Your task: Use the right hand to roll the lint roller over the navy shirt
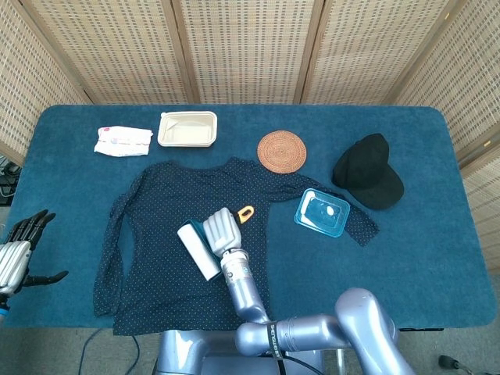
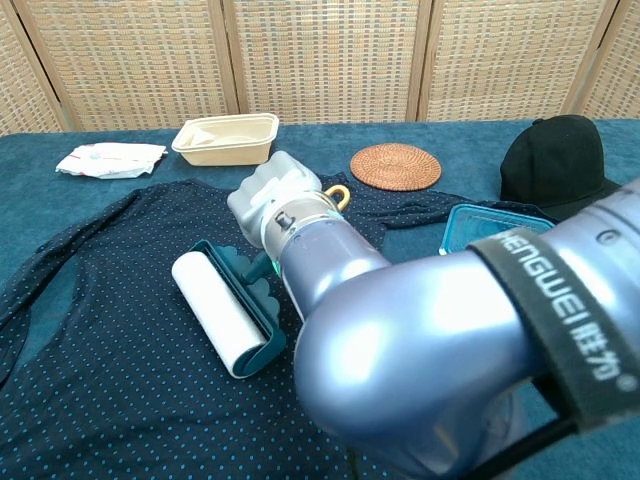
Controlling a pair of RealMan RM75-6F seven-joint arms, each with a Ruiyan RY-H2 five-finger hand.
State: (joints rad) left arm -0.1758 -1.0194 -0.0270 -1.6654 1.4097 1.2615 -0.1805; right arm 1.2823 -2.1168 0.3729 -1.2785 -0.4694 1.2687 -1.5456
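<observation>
Head view: your right hand (image 1: pixel 221 230) grips the lint roller (image 1: pixel 198 251), which lies mid-chest on the navy shirt (image 1: pixel 164 226), so you look to be mid-stroke. Next, I'd judge, roll on toward the left sleeve; fabric remains that way. Your left hand (image 1: pixel 17 254) hovers open over the table's edge.

Chest view: roller flat on the cloth, tray (image 2: pixel 227 138) and coaster (image 2: pixel 396 165) well apart.

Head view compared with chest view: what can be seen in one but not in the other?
Only the head view shows the left hand, open and empty at the table's left edge, and the shirt's lower hem. Only the chest view shows the roller's teal frame clearly. Both show the right hand gripping the lint roller on the navy shirt, the black cap and the woven coaster.
</observation>
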